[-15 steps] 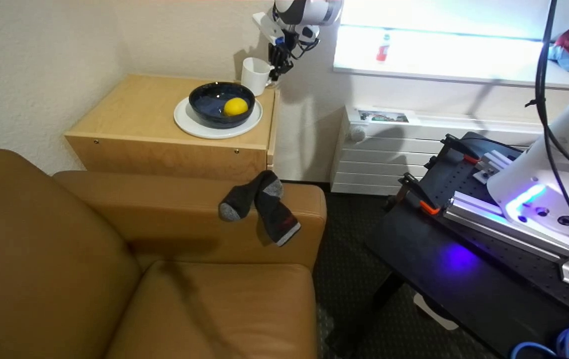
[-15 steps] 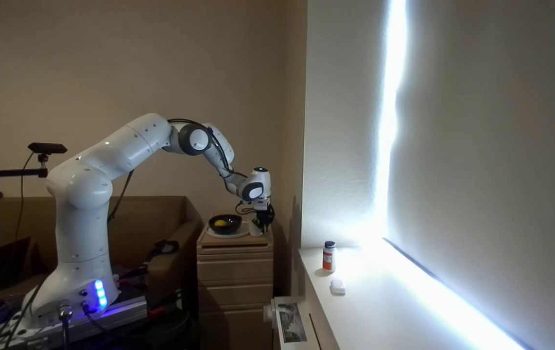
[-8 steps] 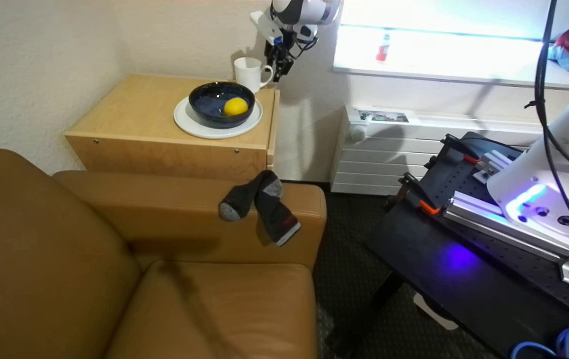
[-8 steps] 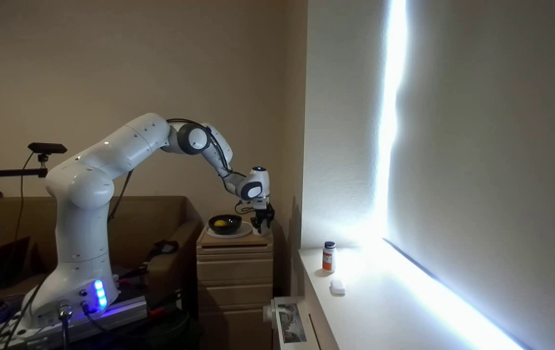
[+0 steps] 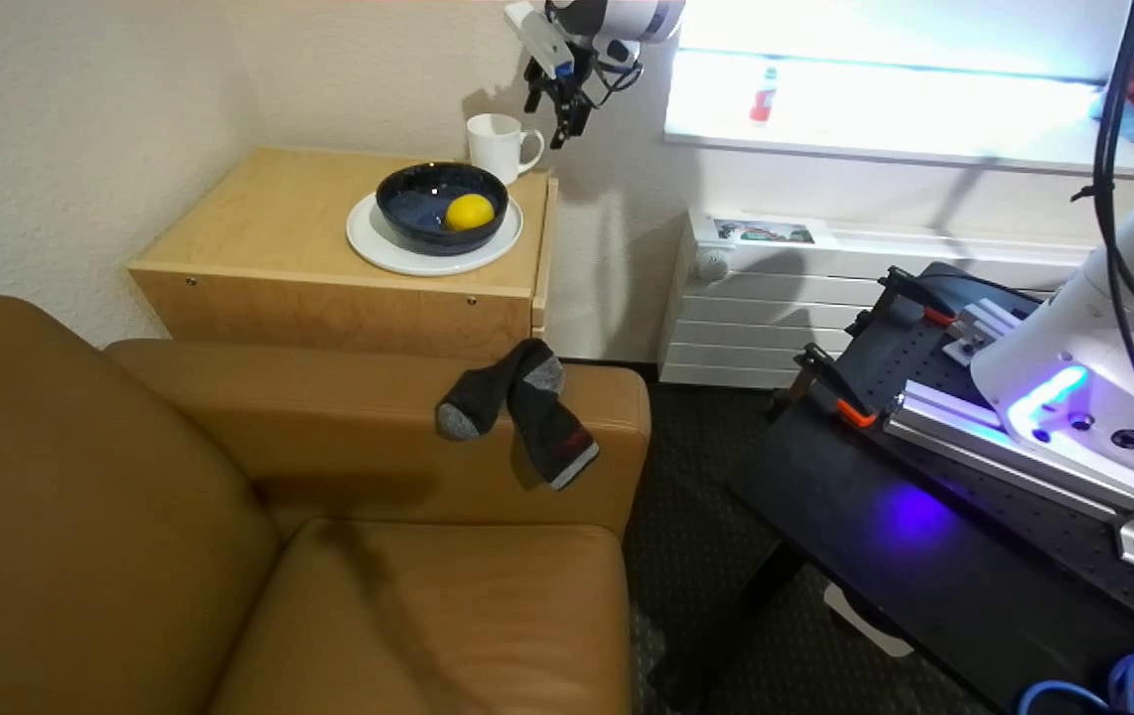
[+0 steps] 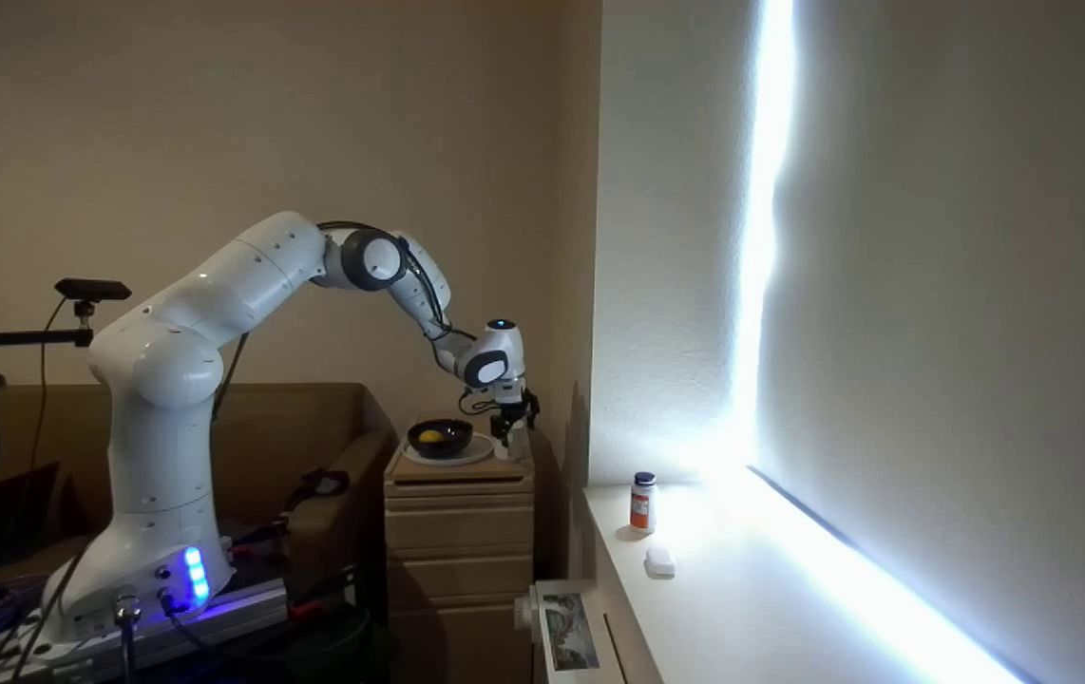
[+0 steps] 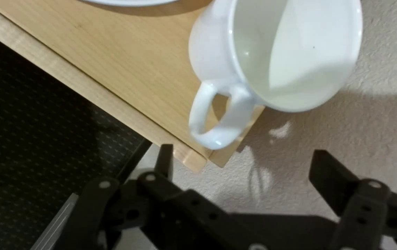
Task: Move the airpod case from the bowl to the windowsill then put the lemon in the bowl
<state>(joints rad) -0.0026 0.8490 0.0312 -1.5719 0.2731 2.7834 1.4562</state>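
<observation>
So, end effector (image 7: pixel 243 158) spread wide near the mug (image 7: pixel 254 59), lemon (image 5: pixel 470 212) in bowl (image 5: pixel 412 213) close by, airpod case (image 6: pixel 659 561) well apart on windowsill (image 6: pixel 718 627).

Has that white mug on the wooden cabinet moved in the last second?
Yes: in an exterior view, the white mug has shifted toward the picture's left, away from the right-hand edge of the wooden cabinet.

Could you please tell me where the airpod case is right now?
In an exterior view, the airpod case lies on the windowsill, right of the picture's middle, just in front of the dark-capped bottle.
</observation>
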